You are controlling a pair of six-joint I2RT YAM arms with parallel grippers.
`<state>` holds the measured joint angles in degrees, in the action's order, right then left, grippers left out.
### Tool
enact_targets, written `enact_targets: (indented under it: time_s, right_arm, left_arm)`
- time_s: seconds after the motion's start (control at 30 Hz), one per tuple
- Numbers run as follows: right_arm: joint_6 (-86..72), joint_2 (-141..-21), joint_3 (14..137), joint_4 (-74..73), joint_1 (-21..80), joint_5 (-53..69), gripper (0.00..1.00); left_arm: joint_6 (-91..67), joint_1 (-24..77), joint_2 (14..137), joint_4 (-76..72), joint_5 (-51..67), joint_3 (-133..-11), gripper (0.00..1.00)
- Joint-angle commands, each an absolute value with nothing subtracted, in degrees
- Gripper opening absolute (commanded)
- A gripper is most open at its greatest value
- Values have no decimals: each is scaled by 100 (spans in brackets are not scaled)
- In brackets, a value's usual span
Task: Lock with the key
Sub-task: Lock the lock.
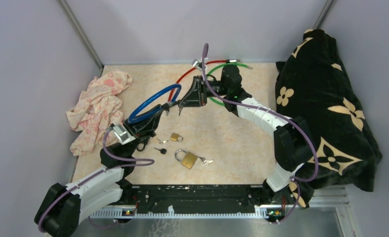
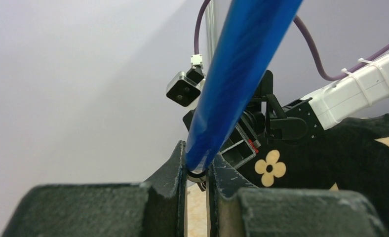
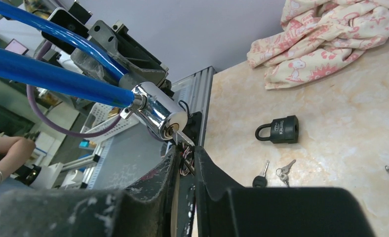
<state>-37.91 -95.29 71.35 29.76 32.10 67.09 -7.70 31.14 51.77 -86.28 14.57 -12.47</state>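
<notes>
Cable (image 1: 152, 101) of glossy blue plastic is held aloft above the pale, marbled counter (image 1: 232, 143), pinched between the left jaws just behind its chrome cylinder (image 3: 158, 111) — so that the keyhole is presented to the right arm. The small flat key (image 3: 184, 138), seated in that round polished face, is clamped between the right jaws, drawn nearly together on it — a turn is judged to remain.

Glossy blue plastic sheathing is noted on the cable (image 3: 49, 79); its lock cylinder (image 3: 160, 112) is polished chrome metal.
</notes>
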Motion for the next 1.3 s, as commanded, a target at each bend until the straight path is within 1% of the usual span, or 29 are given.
enact_targets:
  time_s: [0.0, 0.07, 0.23, 0.33, 0.4, 0.43, 0.47, 0.5, 0.57, 0.63, 0.93, 0.97, 1.03, 1.07, 1.1, 1.13, 1.27]
  right_arm:
    - [-3882, -9489, 7429, 3489, 3307, 7055, 9]
    - [-3902, -9440, 7363, 3699, 3328, 7046, 0]
    - [-3954, -9107, 6882, 4806, 3369, 6755, 0]
    - [-3292, -8772, 6609, 5063, 3448, 6374, 0]
    - [-2307, -8448, 6448, 4774, 3583, 6044, 0]
    - [-1554, -8256, 6408, 4380, 3689, 5850, 0]
    - [-680, -8079, 6405, 3783, 3854, 5617, 0]
    - [674, -7899, 6405, 2959, 4042, 5219, 0]
    - [2087, -7619, 6324, 2261, 4402, 4599, 0]
    - [2608, -7433, 6149, 2283, 4533, 4283, 0]
    - [3488, -7104, 5948, 1906, 4694, 3333, 0]
    - [3517, -7070, 5950, 1809, 4693, 3302, 9]
    - [3550, -6995, 5964, 1560, 4685, 3208, 49]
    - [3565, -6961, 5990, 1373, 4670, 3166, 62]
    - [3561, -6932, 6023, 1200, 4653, 3119, 68]
    - [3518, -6910, 6071, 1044, 4609, 3086, 71]
    - [3419, -6844, 6337, 359, 4384, 3180, 77]
  left_arm:
    - [-833, 3146, 5155, -9564, 1417, -1389, 0]
    - [-837, 3146, 5143, -9535, 1413, -1389, 0]
    - [-1142, 3146, 5154, -9183, 1079, -1405, 0]
    - [-1325, 3137, 5180, -8996, 968, -1467, 0]
    - [-1480, 3130, 5194, -8915, 970, -1512, 0]
    - [-1533, 3137, 5202, -8882, 979, -1539, 0]
    - [-1578, 3135, 5201, -8838, 976, -1557, 0]
    - [-1628, 3135, 5201, -8777, 961, -1582, 0]
    - [-1685, 3137, 5203, -8667, 954, -1611, 0]
    - [-1709, 3125, 5224, -8622, 962, -1632, 0]
    - [-1644, 3108, 5217, -8632, 1062, -1671, 0]
    - [-1607, 3111, 5205, -8665, 1117, -1662, 0]
    - [-1537, 3111, 5183, -8731, 1190, -1646, 0]
    - [-1504, 3110, 5173, -8769, 1246, -1637, 0]
    - [-1473, 3109, 5162, -8791, 1273, -1628, 0]
    - [-1456, 3107, 5160, -8804, 1289, -1622, 0]
    - [-1441, 3104, 5135, -8824, 1304, -1600, 0]
